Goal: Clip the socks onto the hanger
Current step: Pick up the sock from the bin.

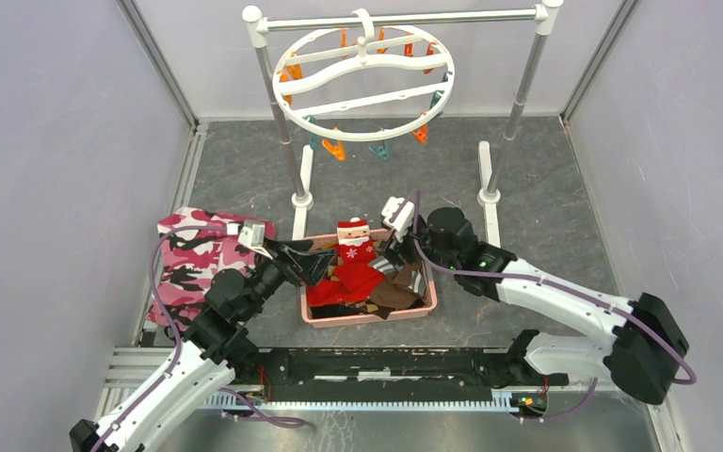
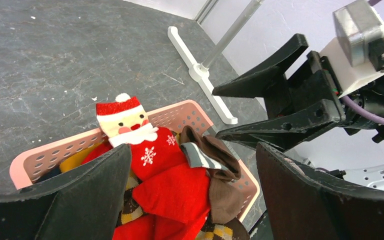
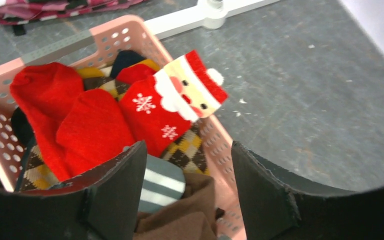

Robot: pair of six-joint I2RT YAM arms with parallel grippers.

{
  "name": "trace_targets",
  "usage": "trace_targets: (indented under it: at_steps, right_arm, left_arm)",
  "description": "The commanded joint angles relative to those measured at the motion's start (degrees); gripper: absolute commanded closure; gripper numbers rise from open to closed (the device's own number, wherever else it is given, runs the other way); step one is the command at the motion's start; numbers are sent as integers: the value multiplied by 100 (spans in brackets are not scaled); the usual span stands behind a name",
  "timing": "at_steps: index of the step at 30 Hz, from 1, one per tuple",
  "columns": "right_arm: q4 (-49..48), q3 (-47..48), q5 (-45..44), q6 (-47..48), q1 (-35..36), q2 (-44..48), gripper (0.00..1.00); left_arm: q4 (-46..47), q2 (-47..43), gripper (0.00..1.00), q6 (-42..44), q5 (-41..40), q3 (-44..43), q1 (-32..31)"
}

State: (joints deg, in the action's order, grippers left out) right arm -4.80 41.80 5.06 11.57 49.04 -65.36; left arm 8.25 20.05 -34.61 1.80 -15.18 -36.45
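The dark brown socks (image 1: 397,294) lie bunched at the right end of a pink basket (image 1: 367,318), one with a grey-and-white striped cuff (image 2: 205,156). My right gripper (image 1: 397,252) is open just above them; in the right wrist view (image 3: 188,147) the cuff (image 3: 162,187) and brown fabric (image 3: 190,217) sit between its jaws, not pinched. My left gripper (image 1: 311,259) is open and empty over the basket's left part, and in the left wrist view (image 2: 192,150) it looks down on the socks (image 2: 230,187). The white round hanger (image 1: 362,62) hangs on the rack at the back.
A red Santa sock (image 1: 353,235) and brown-and-cream argyle socks (image 3: 192,147) fill the basket. The white-and-metal rack frame (image 1: 400,19) stands behind it, its feet (image 1: 301,200) close to the basket. A pink camouflage cloth (image 1: 193,259) lies at the left.
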Motion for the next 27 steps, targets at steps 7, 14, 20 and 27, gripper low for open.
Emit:
trace_targets:
  at_steps: [7,14,20,27]
  right_arm:
    - [25,372,280,-664,142,-919,42]
    - [422,92,371,-515,185,40,39]
    - [723,189,589,-244,370,-270,40]
    - [1048,356,-88,-76,593,-758,46]
  left_arm:
    - [-556,-203,2,-175,-358,7,19]
    - [-446,-283,2,-333,-359,167,19]
    - [-159,-173,3,-362,-208,183,21]
    - [-67,-252,3,-438,-14,261,21]
